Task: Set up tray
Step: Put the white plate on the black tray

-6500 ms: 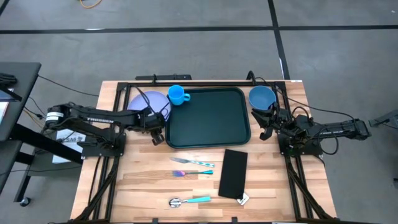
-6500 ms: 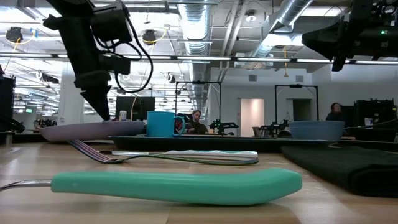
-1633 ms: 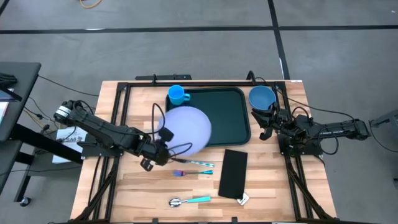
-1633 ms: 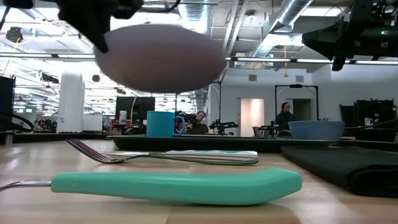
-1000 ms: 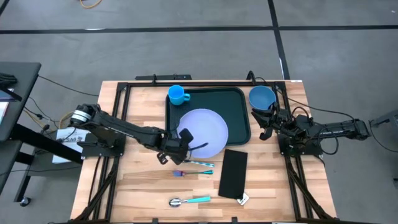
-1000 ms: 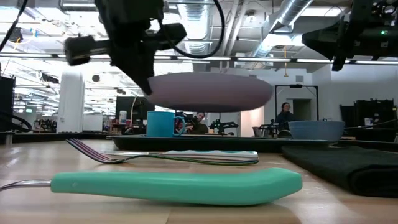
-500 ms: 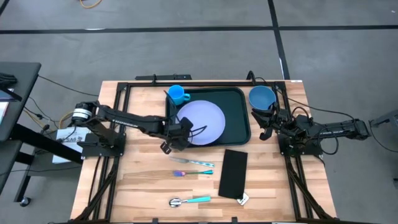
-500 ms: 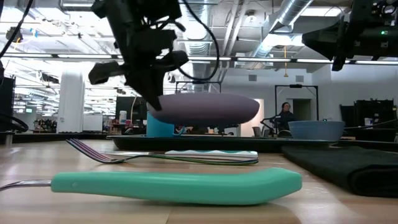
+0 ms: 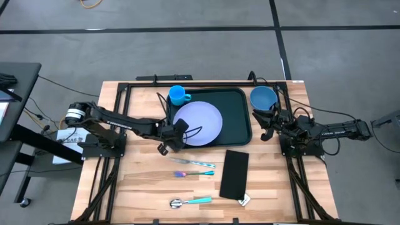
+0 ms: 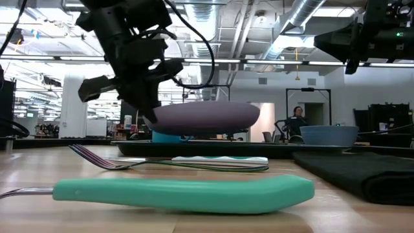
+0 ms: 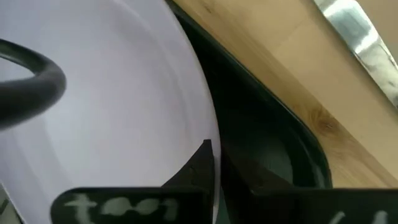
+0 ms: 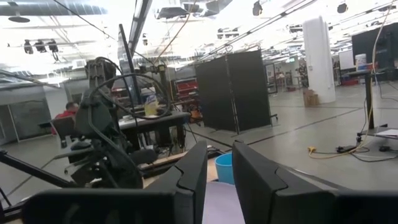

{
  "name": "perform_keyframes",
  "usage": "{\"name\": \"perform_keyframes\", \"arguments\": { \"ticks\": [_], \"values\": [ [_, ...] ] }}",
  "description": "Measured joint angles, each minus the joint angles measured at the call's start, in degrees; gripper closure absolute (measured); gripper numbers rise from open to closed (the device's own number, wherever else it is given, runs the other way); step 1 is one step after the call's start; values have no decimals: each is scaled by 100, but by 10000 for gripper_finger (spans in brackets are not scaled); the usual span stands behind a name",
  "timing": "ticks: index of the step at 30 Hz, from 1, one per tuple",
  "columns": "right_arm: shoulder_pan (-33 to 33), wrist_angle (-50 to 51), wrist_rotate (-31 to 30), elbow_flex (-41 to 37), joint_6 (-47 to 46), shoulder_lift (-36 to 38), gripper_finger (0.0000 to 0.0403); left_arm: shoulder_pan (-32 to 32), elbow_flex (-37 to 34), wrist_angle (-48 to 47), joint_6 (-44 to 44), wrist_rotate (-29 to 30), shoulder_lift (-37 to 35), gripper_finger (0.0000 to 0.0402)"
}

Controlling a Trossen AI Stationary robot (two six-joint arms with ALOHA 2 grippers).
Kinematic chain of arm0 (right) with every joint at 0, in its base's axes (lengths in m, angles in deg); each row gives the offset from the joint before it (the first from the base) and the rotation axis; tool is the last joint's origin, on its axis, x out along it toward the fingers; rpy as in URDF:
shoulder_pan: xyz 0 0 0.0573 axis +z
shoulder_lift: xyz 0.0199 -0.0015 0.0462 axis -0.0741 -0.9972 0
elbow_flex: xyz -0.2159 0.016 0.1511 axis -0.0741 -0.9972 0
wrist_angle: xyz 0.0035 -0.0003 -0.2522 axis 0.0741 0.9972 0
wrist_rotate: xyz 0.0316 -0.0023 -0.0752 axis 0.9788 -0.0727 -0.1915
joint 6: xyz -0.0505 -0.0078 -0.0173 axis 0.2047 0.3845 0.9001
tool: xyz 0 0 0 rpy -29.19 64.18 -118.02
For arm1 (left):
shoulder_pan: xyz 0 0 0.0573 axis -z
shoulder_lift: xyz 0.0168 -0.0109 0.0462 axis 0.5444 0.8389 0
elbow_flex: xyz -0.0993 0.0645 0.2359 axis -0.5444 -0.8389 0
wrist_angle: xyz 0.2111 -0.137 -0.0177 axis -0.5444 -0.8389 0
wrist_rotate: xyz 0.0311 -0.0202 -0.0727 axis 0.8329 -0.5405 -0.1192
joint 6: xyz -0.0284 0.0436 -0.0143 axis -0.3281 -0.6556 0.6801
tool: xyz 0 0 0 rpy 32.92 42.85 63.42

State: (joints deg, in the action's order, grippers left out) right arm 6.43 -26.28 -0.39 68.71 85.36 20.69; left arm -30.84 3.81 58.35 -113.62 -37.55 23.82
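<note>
Lavender plate [image 9: 199, 123], pinched at its rim by the left gripper [image 9: 175, 135] at centre-left of the high view, has swung from over the bare wood to above the tray [image 9: 240, 128] at upper centre, so lowering comes next. Low view shows it hanging clear of the tray. At right, the right gripper [image 9: 267, 127] waits, fingers slightly apart.

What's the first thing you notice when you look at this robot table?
The big purple plate, held at its edge by the left gripper just above the green tray. Next, the bright blue cup at the tray's far left corner and the blue bowl beside the waiting right gripper.
</note>
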Motion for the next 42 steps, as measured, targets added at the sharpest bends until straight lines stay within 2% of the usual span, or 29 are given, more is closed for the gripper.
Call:
{"name": "perform_keyframes", "arguments": {
  "ticks": [3, 10, 28, 36, 42],
  "values": [
    [0, 2, 0, 0, 0, 0, 335, -65, -83, 287, -138, 0, 6, 401],
    [-2, 57, 0, 0, -2, 1, 335, -371, -89, 231, -162, -188, 6, 401],
    [-2, 119, 0, 0, -4, -1, 335, -435, -90, 116, -164, -294, 7, 401],
    [0, 119, 0, 0, -4, -1, 335, -438, -620, 749, -125, -141, 12, 401],
    [0, 119, 0, 0, -4, -1, 335, -438, -648, 831, -92, -123, 12, 401]
  ]
}}
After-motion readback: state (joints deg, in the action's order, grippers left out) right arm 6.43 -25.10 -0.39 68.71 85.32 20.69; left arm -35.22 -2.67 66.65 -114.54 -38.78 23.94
